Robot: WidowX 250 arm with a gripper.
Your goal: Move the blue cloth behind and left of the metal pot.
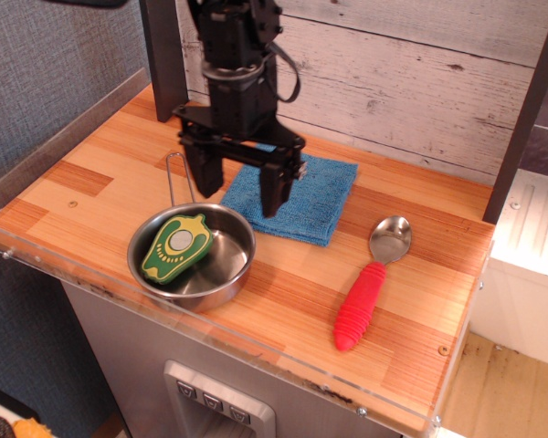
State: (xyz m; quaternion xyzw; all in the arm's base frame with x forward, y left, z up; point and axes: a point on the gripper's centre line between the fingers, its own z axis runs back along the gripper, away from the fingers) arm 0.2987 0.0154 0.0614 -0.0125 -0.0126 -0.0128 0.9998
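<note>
The blue cloth [309, 197] lies flat on the wooden counter, behind and to the right of the metal pot [221, 265]. The pot stands near the front left edge, its wire handle [172, 178] pointing back, with a green and yellow toy [173, 248] inside. My gripper [241, 195] is open and empty. It hangs over the cloth's left edge, just behind the pot, one finger [208, 175] left of the cloth and the other [274, 192] over it. The arm hides the cloth's far left corner.
A steel spoon with a red handle [365, 297] lies right of the pot. A clear plastic rim [256, 351] runs along the counter's front and right sides. A plank wall [402, 82] stands behind and a dark post [526, 119] at the right.
</note>
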